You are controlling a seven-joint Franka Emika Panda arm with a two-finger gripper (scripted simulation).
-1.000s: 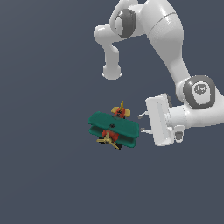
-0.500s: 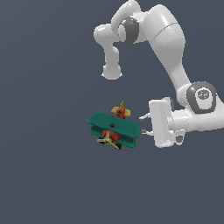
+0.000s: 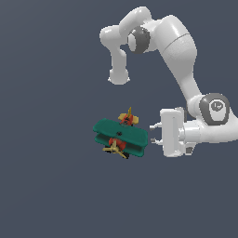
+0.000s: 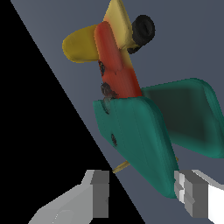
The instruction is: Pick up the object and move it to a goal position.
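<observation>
Approach step: gripper spread, fingers flanking the toy biplane wing edge (not yet pinching); next, advance slightly, then close on wings

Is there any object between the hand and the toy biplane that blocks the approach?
Nothing visible does. The hand is open, with its fingers pointing at the wing tips of the toy biplane, and only bare grey surface lies between them.

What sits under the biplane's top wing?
Under the top wing sit the red body and lower wing, with the yellow propeller below. The wheels are partly visible there.
</observation>
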